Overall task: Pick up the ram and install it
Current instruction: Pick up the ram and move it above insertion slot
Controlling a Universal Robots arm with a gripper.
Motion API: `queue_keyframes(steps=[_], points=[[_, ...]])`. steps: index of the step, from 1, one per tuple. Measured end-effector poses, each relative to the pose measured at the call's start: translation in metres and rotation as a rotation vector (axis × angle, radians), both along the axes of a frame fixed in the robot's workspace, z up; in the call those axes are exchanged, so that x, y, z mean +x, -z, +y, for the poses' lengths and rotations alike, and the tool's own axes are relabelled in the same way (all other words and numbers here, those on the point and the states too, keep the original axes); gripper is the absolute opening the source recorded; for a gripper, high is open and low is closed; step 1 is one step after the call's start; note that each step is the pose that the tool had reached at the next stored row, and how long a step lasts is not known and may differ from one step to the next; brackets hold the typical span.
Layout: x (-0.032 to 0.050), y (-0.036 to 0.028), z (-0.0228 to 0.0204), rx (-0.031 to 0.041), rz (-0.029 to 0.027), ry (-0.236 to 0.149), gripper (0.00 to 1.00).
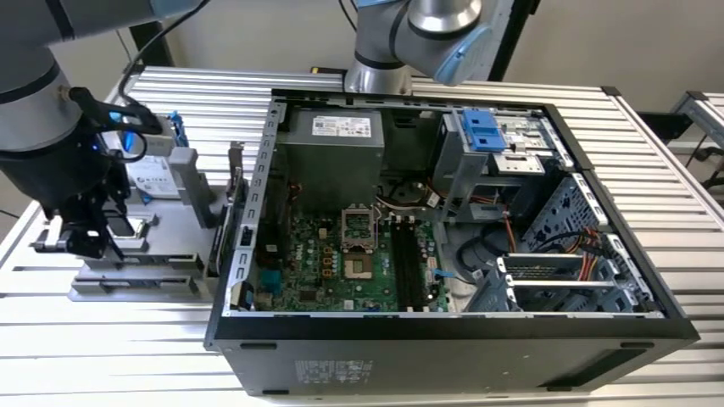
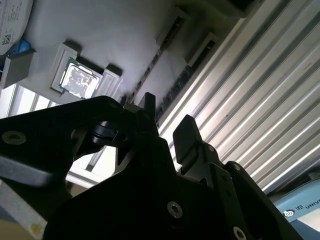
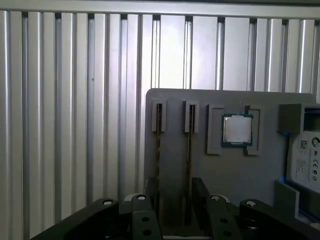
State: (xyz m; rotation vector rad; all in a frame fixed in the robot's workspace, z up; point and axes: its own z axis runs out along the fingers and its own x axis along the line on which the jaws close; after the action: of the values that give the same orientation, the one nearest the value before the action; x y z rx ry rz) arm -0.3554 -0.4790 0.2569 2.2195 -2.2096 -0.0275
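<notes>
The gripper [image 1: 100, 244] is seen at the exterior view's left, poised over a grey holder [image 1: 136, 287] that is set beside the open computer case [image 1: 453, 329]; in the first wrist view the ram [image 3: 189, 150] is stood on edge in a slot of that holder, with a second stick [image 3: 158, 145] just beside it and a processor chip [image 3: 236, 130] near; the fingers [image 3: 201, 192] are held apart, with nothing clamped; which stick lies between them cannot be told.

The thin flat ram stick [image 3: 189, 145] is standing in the grey holder plate [image 3: 227, 172] on the ribbed metal surface [image 1: 656, 127], beside the open black computer case [image 1: 453, 343].
</notes>
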Motion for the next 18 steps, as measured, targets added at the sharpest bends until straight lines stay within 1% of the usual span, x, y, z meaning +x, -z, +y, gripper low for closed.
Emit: queue_keyframes(steps=[11,18], points=[[-0.0002,0.0150,0.0000,0.0001,-0.0001,0.006,1.00],[-0.0003,0.0227,-0.0002,0.0000,0.0000,0.007,1.00]])
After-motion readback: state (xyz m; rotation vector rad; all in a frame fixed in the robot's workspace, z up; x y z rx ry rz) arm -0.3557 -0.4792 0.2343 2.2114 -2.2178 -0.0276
